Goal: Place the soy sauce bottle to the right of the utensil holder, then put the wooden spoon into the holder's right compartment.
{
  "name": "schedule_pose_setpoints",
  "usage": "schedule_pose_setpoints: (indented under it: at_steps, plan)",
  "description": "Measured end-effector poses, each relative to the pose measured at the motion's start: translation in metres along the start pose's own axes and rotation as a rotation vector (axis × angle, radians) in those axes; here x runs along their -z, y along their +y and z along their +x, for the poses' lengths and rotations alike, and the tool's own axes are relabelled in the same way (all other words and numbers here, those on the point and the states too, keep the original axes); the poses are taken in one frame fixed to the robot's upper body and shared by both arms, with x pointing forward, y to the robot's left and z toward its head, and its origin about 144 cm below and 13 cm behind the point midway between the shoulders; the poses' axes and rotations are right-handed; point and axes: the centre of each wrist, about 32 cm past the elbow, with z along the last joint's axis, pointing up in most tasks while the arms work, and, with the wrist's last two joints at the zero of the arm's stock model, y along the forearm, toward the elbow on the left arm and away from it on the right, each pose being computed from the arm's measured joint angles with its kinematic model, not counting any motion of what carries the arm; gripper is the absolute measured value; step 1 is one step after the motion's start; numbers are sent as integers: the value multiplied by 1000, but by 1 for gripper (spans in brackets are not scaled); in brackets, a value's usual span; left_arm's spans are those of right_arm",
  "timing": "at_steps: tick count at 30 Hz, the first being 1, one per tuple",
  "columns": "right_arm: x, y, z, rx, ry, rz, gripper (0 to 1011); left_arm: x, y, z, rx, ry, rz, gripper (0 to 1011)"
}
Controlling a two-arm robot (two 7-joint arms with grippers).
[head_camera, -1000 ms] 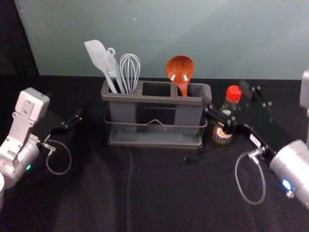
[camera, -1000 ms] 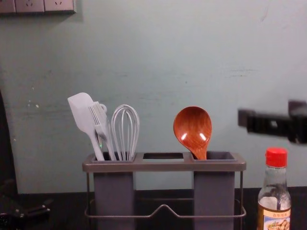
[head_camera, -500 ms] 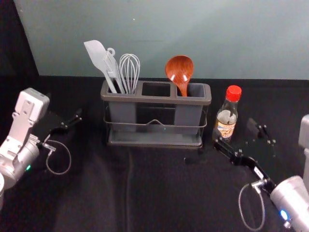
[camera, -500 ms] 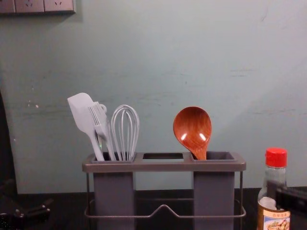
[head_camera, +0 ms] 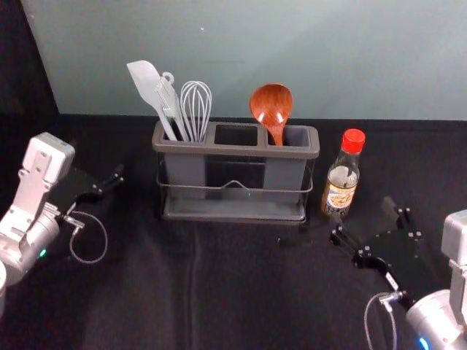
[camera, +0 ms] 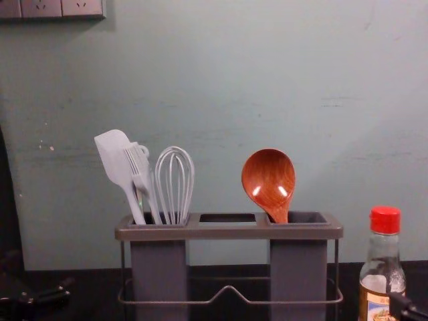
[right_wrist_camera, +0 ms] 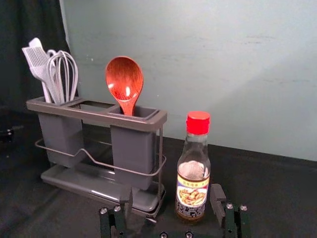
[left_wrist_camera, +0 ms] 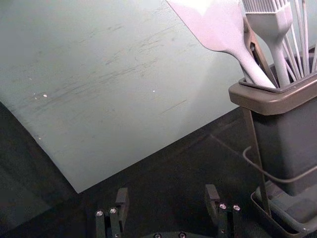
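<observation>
"Pincer [head_camera: 365, 219] on the right arm?"
"Spread wide, just in front of the bottle [head_camera: 341, 188]."
"And the left pincer [head_camera: 96, 159]?"
"Wide too, left of the holder [head_camera: 233, 150]."
"Bottle?"
"Upright on the counter [head_camera: 241, 292], just right of the holder."
"Spoon [head_camera: 271, 103]?"
"Bowl up, in the right compartment."

Black cloth [head_camera: 146, 306] and scuffed wall [camera: 334, 67] suggest a lab.

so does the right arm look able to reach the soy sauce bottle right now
Likely yes: the right gripper is open and close by the soy sauce bottle, with nothing standing between them.
</observation>
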Motion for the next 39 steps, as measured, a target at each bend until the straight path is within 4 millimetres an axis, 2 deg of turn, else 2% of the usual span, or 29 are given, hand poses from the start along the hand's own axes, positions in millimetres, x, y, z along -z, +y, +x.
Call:
schedule_pose_setpoints:
  at_steps: [6, 39]
  plan:
    - [5, 1, 0, -5, 8, -10, 1003, 0, 0, 0, 0, 0, 0, 1005]
    - [3, 1, 0, -7, 6, -9, 1003, 0, 0, 0, 0, 0, 0, 1005]
